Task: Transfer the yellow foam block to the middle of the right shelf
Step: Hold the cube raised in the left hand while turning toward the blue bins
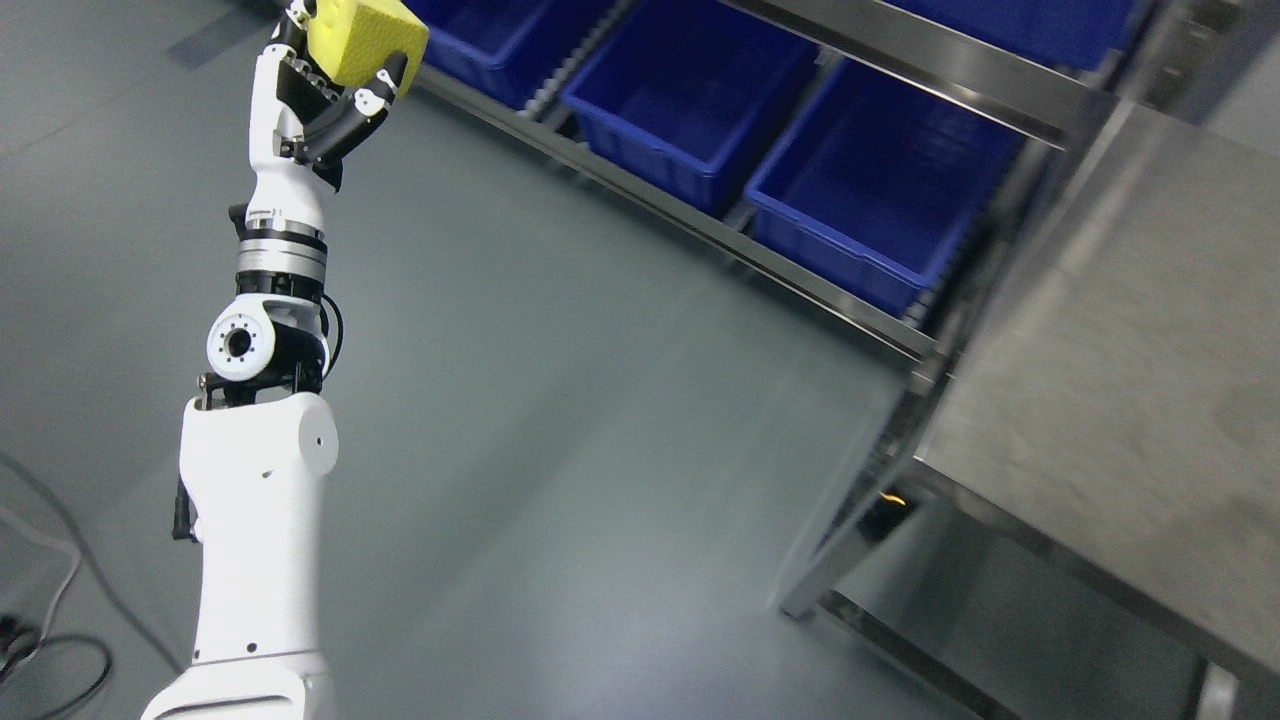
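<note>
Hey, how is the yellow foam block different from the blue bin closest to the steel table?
The yellow foam block is a solid-looking, bright yellow cube; the blue bin is an open, hollow, dark blue tub. The block is held up in the left hand, above the floor; the bin rests on the rack. The block looks far smaller than the bin. Both are boxy, single-coloured shapes.

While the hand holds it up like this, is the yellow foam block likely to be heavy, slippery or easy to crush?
The yellow foam block is probably light: the left hand holds it high. Its textured surface likely resists slipping. As foam, it may dent under the fingers.
</note>
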Available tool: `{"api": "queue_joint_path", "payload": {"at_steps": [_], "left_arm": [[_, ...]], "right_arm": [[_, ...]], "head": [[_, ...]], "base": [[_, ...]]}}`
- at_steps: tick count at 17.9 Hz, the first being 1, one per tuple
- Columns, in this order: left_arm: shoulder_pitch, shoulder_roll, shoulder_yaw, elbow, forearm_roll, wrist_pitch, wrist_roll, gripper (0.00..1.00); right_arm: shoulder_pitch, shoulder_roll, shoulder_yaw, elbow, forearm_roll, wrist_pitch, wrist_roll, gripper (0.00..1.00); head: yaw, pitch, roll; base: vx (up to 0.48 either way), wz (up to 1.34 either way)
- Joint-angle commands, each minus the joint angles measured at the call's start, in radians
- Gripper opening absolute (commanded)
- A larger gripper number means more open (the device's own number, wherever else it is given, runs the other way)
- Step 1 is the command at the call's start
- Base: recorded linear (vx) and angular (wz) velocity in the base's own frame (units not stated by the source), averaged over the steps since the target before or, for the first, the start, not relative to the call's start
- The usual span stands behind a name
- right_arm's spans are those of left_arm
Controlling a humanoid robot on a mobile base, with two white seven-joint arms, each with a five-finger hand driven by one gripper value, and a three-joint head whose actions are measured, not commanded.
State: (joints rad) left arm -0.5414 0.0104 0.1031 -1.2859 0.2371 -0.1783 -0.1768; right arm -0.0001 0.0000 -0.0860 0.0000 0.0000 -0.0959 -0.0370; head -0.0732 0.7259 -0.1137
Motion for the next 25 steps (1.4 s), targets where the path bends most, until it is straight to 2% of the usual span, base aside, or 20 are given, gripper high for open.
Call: {"api": "queue_joint_path", "payload": {"at_steps": [1,12,17,25], "left_arm": [[0.113,0.007,-0.023,-0.133,0.013,0.0,0.0,0.52],[0.121,0.007,-0.002,-0.185,0.013,0.025,0.002,0.52],[0.121,0.007,0.001,-0.188,0.013,0.025,0.002,0.52],[0.121,0.007,0.007,-0.188,0.013,0.029,0.002,0.52]], "right_arm": [[0.002,-0.017,0.0,-0.017,0.003,0.001,0.003,1.0],[0.002,-0.017,0.0,-0.017,0.003,0.001,0.003,1.0],[0.002,-0.017,0.0,-0.017,0.003,0.001,0.003,1.0],[0.002,-0.017,0.0,-0.017,0.003,0.001,0.003,1.0]], "head": [[0.0,0.0,0.0],[0.0,0.0,0.0],[0.0,0.0,0.0],[0.0,0.0,0.0]], "base": [[0.078,1.43],[0.099,1.14],[0.137,0.35],[0.244,-0.13]]}}
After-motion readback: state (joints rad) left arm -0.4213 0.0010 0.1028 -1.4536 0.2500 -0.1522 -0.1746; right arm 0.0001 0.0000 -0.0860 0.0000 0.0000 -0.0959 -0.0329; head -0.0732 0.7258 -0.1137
